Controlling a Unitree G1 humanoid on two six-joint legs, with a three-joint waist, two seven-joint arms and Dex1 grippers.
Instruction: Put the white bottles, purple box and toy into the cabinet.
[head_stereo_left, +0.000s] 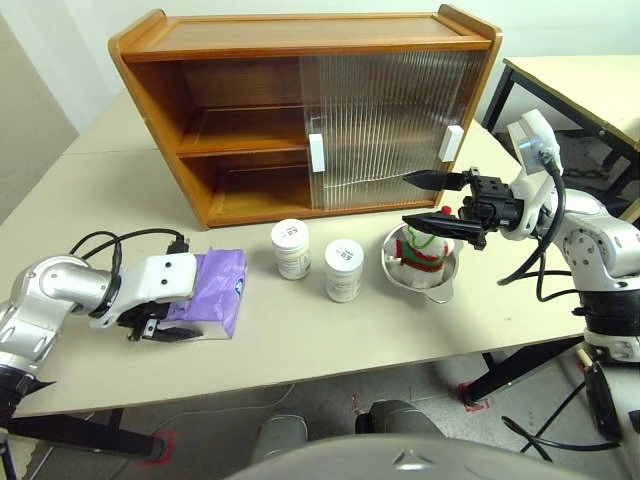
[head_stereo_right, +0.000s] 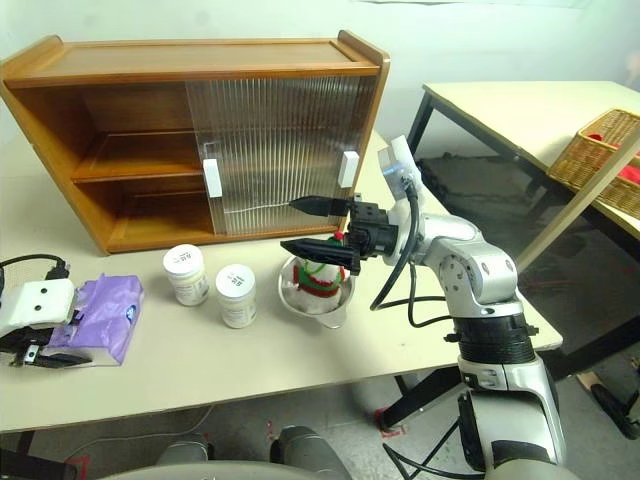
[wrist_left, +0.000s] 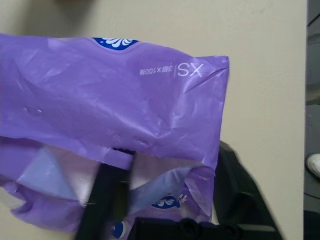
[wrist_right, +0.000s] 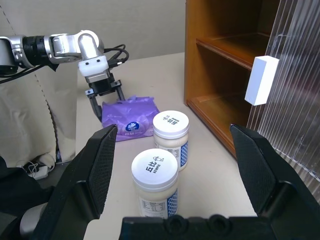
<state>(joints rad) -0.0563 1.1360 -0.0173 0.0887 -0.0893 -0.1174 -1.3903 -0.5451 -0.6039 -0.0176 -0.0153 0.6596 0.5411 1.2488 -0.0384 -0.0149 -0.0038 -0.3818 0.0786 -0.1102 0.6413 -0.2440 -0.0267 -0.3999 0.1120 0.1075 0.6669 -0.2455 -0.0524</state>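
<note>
Two beige tables (head_stereo_left: 120, 160) abut beneath white walls (head_stereo_left: 60, 30).

Left arm: rounded silver-grey segments ending in a white wrist housing with two dark screw holes, black cables looping behind it. Left gripper (head_stereo_left: 160, 330) and right gripper (head_stereo_left: 432, 198): two black tapering fingers each (the right pair's inner faces broad and flat) on a black base. Right arm: silver-grey joints, a white angular wrist module, black cables draped along it.
</note>
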